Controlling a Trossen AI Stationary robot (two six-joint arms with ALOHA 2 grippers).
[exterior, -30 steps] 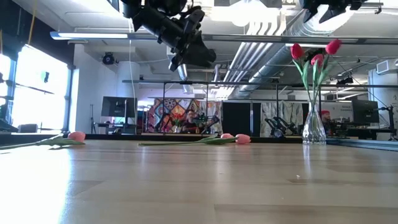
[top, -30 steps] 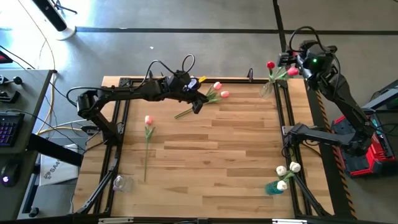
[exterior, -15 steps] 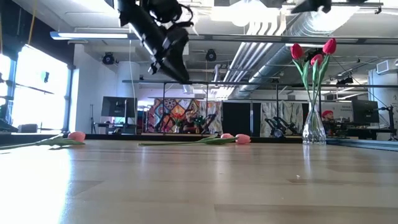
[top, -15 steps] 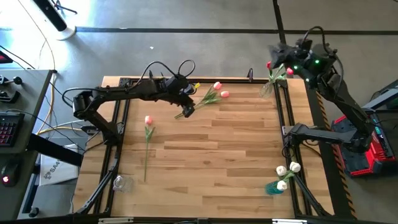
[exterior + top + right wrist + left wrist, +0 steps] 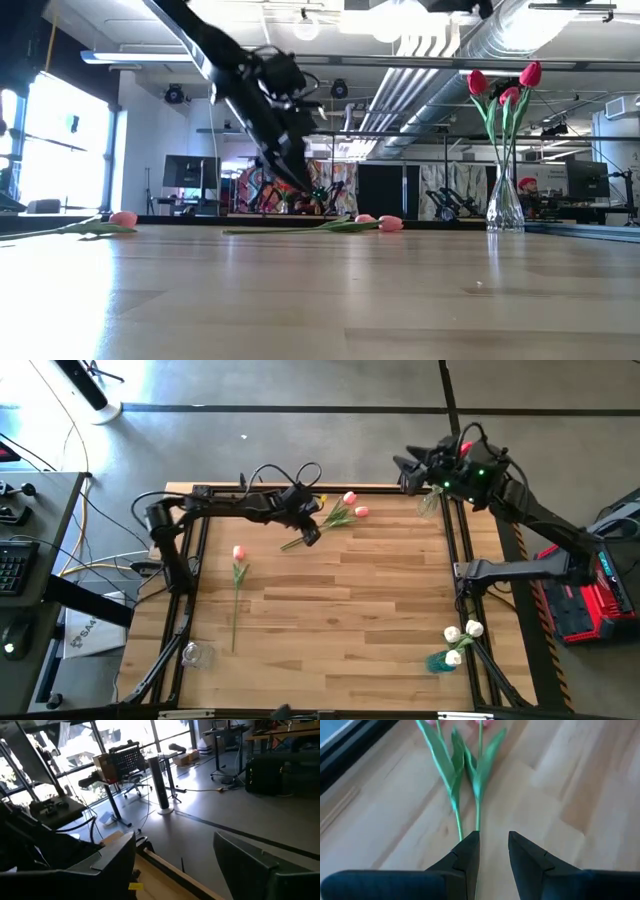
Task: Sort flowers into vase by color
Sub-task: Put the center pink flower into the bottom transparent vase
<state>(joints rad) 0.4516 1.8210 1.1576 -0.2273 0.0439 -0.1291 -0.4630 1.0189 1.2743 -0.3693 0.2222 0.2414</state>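
Left gripper (image 5: pixel 309 536) is down low at about 11 o'clock on the light wooden table (image 5: pixel 380 610), fingers slightly parted and empty, lined up over the thin green stems of the two pink tulips (image 5: pixel 352 506), probably to pinch one. Right gripper (image 5: pixel 408 470) hangs partly open and empty near the clear glass vase of red tulips (image 5: pixel 504 205) at 1 o'clock.

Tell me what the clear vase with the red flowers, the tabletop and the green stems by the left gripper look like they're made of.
The clear narrow vase looks like glass or clear plastic: the room shows through it. The pale wooden tabletop shows planks with grain and a dull sheen. The two thin green stems in front of the left gripper look like smooth moulded plastic, with evenly coloured, possibly fabric, leaves.
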